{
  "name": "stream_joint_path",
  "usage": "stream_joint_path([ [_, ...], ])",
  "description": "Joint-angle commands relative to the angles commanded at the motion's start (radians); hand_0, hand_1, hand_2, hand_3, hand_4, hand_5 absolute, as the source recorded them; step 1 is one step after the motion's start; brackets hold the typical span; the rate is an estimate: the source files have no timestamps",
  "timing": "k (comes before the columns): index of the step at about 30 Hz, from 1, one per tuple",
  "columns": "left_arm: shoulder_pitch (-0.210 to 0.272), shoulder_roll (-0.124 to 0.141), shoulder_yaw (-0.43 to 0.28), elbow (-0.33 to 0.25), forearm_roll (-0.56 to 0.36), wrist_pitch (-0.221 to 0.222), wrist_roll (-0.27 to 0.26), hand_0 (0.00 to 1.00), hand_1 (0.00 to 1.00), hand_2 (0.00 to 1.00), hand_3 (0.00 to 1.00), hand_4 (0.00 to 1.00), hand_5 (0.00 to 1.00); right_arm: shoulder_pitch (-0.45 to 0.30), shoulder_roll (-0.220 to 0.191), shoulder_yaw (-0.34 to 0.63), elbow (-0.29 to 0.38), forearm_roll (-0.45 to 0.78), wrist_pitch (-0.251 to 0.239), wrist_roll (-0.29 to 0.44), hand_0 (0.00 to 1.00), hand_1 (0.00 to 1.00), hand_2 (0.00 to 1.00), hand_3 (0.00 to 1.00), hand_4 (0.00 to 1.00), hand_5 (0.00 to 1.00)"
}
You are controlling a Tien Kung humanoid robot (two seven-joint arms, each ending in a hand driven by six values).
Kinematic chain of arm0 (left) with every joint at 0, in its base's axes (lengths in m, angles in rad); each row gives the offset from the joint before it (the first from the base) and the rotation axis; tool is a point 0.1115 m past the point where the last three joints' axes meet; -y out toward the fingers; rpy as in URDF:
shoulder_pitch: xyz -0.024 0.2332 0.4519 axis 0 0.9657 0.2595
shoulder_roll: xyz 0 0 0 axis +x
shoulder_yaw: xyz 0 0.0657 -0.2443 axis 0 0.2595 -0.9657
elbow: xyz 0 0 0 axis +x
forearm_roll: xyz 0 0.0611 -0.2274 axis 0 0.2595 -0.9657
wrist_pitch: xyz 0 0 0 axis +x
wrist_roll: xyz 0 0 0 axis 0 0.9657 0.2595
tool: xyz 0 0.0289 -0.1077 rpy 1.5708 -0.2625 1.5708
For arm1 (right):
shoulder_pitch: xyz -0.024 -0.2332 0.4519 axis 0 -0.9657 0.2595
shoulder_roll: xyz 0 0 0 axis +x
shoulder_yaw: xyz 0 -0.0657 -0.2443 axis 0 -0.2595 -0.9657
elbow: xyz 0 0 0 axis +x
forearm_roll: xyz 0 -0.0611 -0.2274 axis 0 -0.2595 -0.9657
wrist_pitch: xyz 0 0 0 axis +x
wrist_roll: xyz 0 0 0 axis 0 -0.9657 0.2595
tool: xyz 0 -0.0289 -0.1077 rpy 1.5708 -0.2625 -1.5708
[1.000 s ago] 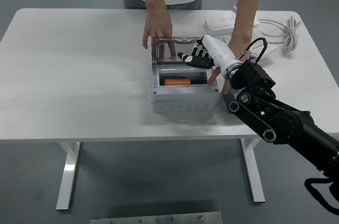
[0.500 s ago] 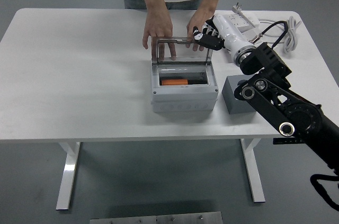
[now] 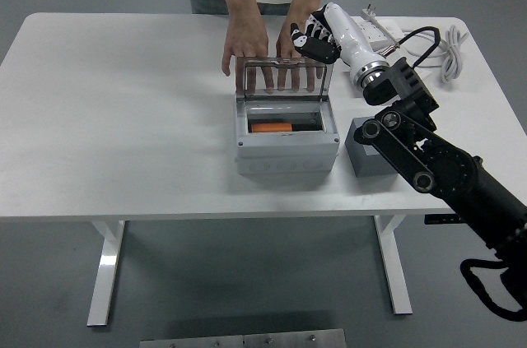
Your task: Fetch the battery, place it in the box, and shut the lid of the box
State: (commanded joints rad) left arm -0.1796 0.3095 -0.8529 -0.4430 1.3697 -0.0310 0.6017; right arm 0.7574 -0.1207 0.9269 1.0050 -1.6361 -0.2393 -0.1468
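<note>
One orange battery (image 3: pixel 273 127) lies inside the single grey plastic box (image 3: pixel 286 153) at the middle of the white table (image 3: pixel 123 118), its long side running left to right along the box floor. The box's one clear lid (image 3: pixel 282 78) stands upright on the far edge, not closed. The robot's right hand (image 3: pixel 317 34), white with black fingers, sits at the lid's upper right corner, its fingers curled loosely; whether they actually touch the lid cannot be told. Only this one robot arm (image 3: pixel 428 163) is seen, reaching in from the lower right. A person stands at the far side with two hands on the scene: one hand (image 3: pixel 245 42) rests over the lid's top left edge, fingers showing through the clear panel, and the other hand (image 3: pixel 291 44) sits behind the lid just beside the robot's fingers. One small dark grey block (image 3: pixel 365 153) rests on the table just right of the box. One white power strip (image 3: pixel 385 29) and one coiled white cable (image 3: pixel 451 48) lie at the far right corner.
</note>
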Motion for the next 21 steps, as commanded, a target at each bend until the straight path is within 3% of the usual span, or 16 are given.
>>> stream_joint_path([
  [4, -0.005, -0.003, -0.004, 0.000, 0.005, -0.003, 0.002, 0.632, 0.698, 0.573, 0.541, 0.500, 0.002, 0.004, 0.015, -0.003, -0.051, 0.003, -0.005, 0.017, 0.140, 0.248, 0.349, 0.387, 0.639, 0.374],
  [5, -0.005, -0.003, -0.004, 0.000, 0.006, -0.004, 0.002, 0.632, 0.698, 0.573, 0.541, 0.500, 0.002, 0.004, 0.017, -0.003, -0.058, 0.004, -0.006, 0.019, 0.824, 0.738, 0.750, 0.743, 0.998, 0.998],
  [10, -0.007, -0.004, -0.007, -0.001, 0.011, -0.005, 0.004, 0.632, 0.698, 0.573, 0.541, 0.500, 0.002, 0.007, 0.024, -0.006, -0.075, 0.002, -0.011, 0.022, 0.824, 0.738, 0.750, 0.743, 0.998, 0.998],
  [11, -0.008, -0.005, -0.008, -0.001, 0.012, -0.005, 0.004, 0.632, 0.698, 0.573, 0.541, 0.500, 0.002, 0.008, 0.024, -0.007, -0.075, 0.001, -0.011, 0.021, 0.930, 0.803, 0.791, 0.794, 0.998, 0.998],
  [21, -0.010, -0.006, -0.011, -0.001, 0.016, -0.007, 0.006, 0.632, 0.698, 0.573, 0.541, 0.500, 0.002, 0.008, 0.030, -0.024, -0.074, -0.003, -0.016, 0.004, 0.942, 0.806, 0.792, 0.798, 0.998, 0.998],
])
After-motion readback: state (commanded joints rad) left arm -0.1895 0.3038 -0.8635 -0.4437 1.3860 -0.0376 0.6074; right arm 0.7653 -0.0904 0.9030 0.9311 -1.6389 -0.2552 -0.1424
